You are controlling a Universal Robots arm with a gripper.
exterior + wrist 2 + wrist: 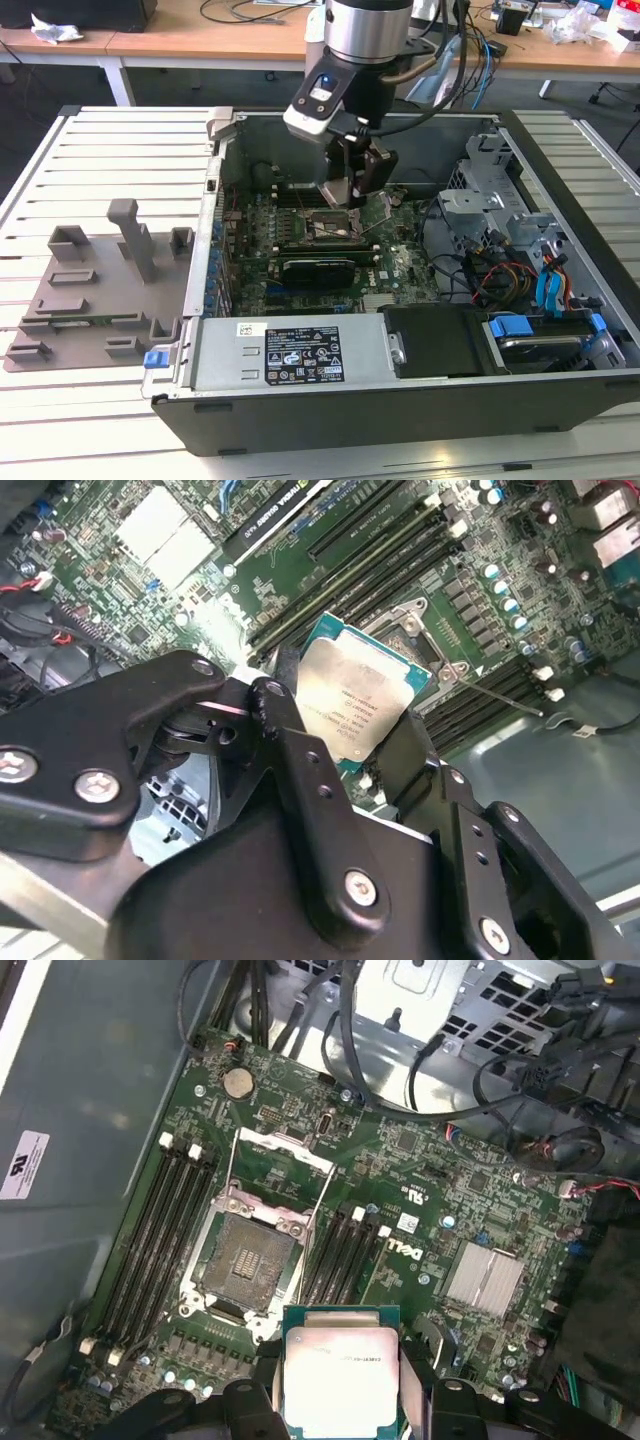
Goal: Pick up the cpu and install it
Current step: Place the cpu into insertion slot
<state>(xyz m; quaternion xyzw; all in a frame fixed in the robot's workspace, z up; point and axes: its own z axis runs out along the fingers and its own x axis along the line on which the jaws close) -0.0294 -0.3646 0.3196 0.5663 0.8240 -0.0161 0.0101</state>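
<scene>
The white slatted bench (100, 140) carries the open computer case (420, 400); in the exterior view a grey fixture plate (90, 290) lies at nine o'clock from it. The arm (370, 40) stands at the case's twelve o'clock side and points steeply down into it, with the gripper (358, 192) low over the motherboard (395, 268); there what the tips hold shows as a light silver patch against the dark board. In both wrist views the fingers (300, 770) pinch the cpu (362, 705) by two opposite edges; it hangs above the board, just beside the empty socket (245, 1260), whose frame stands open. In the first wrist view one edge of the chip is cut off by the picture's border; it has a silver-grey lid with faint print and a teal-green rim.
</scene>
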